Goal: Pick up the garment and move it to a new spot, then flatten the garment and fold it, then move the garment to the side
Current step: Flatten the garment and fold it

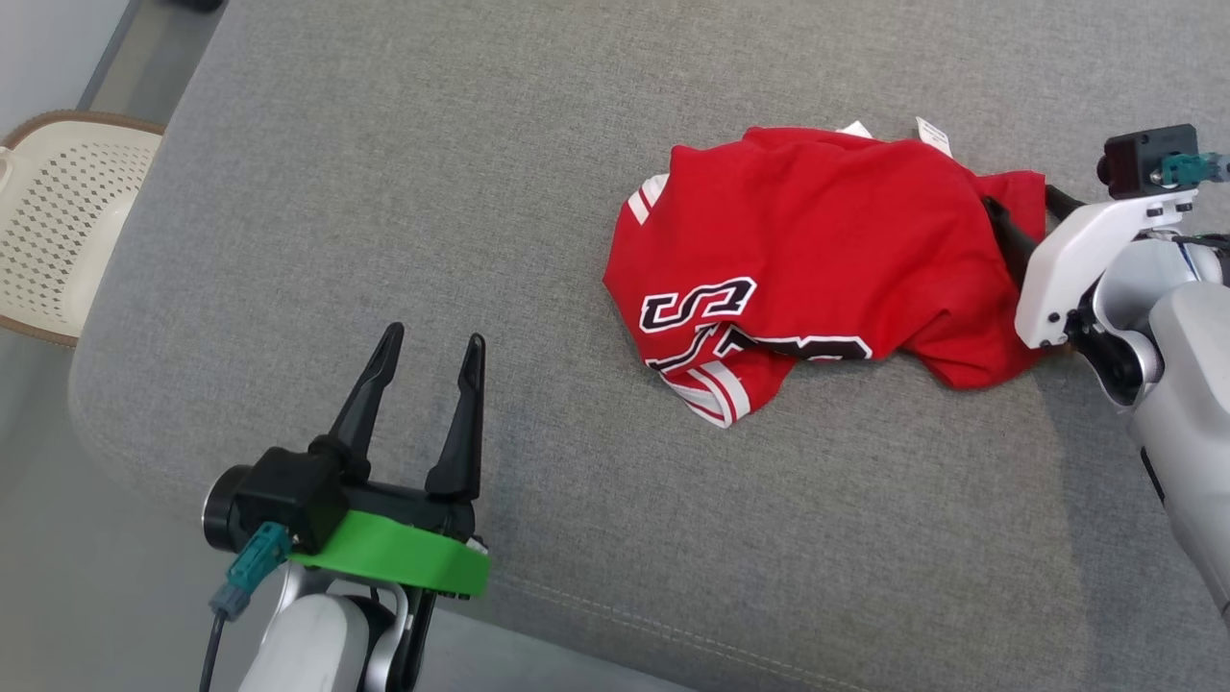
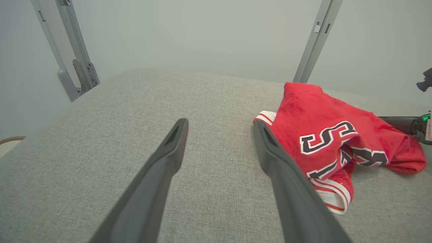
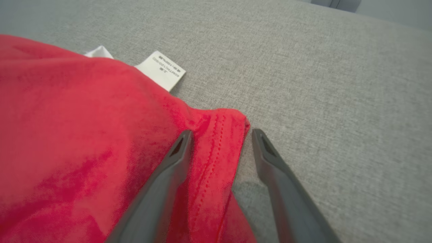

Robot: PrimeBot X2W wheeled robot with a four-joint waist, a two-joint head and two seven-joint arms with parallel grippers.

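The garment (image 1: 817, 259) is a red jersey with black-and-white letters and striped trim, lying crumpled on the grey cushioned surface (image 1: 480, 240) at the right. My right gripper (image 3: 221, 135) stands open at the jersey's right edge, one finger resting on the red cloth, the other on the grey surface, with the stitched hem (image 3: 219, 141) between them. In the head view the right gripper (image 1: 1023, 216) meets the garment's right corner. My left gripper (image 1: 432, 351) is open and empty at the lower left, well apart from the garment (image 2: 337, 141).
A cream perforated basket (image 1: 58, 221) stands on the floor off the surface's left edge. A white label (image 3: 162, 69) sticks out from the jersey's far edge. Grey metal frame legs (image 2: 72, 64) rise behind the surface. Bare grey surface lies left of the jersey.
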